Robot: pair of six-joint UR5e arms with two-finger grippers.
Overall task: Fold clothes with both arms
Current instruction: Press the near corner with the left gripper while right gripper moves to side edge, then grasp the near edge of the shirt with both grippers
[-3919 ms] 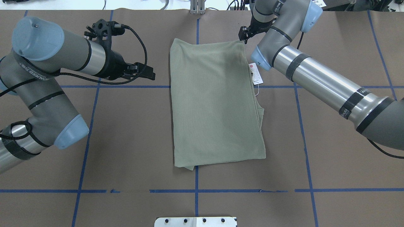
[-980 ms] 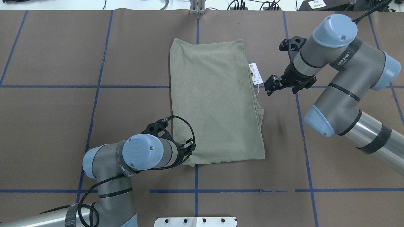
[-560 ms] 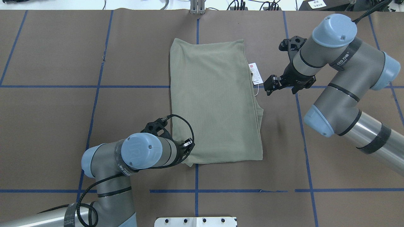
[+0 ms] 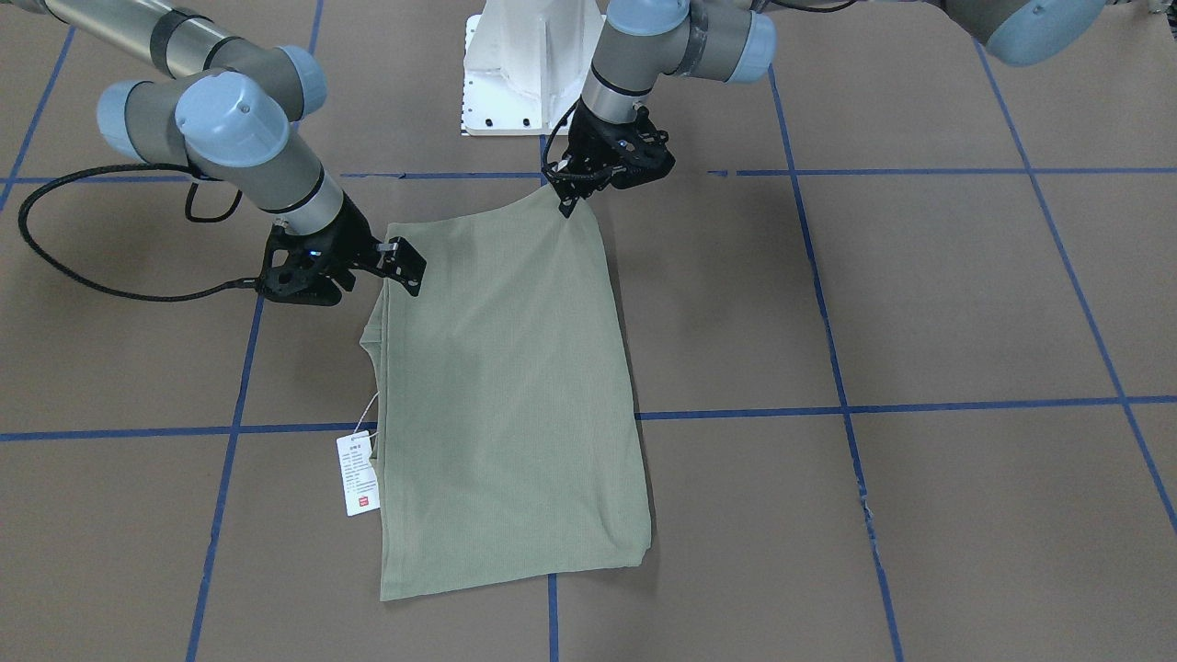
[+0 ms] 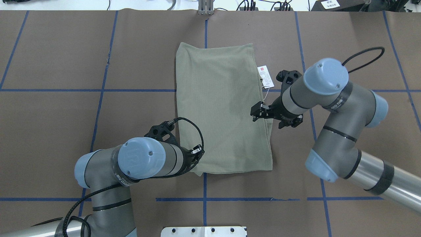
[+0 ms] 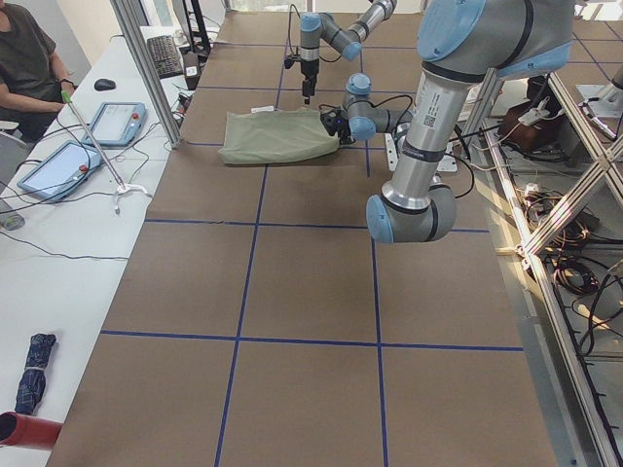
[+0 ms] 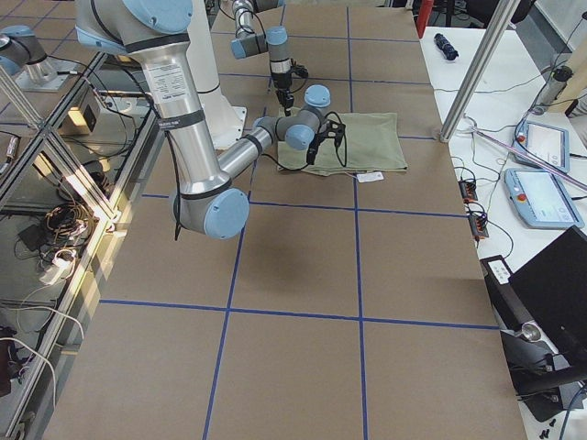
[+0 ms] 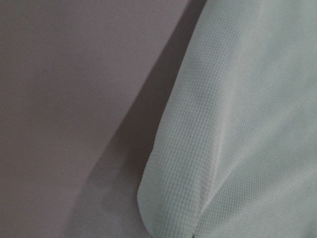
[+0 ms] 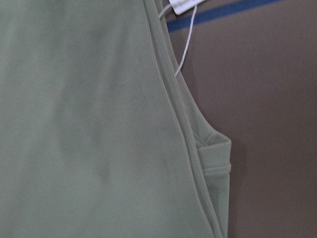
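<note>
Locate the pale sage-green knit shirt (image 5: 223, 108) at the middle of the brown paper-covered tabletop (image 5: 345, 42), folded into a long rectangle and lying mostly flat.

Read the long axis as running away from the robot: one short end toward the white metal pedestal base (image 5: 204, 231), the other toward the far tabletop edge. Note a slight skew, with the near end shifted a little toward the robot's right. Use the blue tape lines (image 5: 131, 90) as reference: the crosswise line passes under the far half of the shirt.

Find the white hang tag with a red mark (image 5: 265, 76) on its string, flat on the tabletop just beside the right long edge, in the far half. On the same edge, nearer the robot, note a small stepped notch of layered fabric.

Find the black two-finger left tool (image 4: 565, 200) at the near left corner of the shirt, fingers pinched together on that corner, with the fabric drawn up into a small peak.

Find the black two-finger right tool (image 4: 409, 268) over the right long edge at about mid-length, between the tag and the near end, fingers apart. These fingers do not touch the fabric.
</note>
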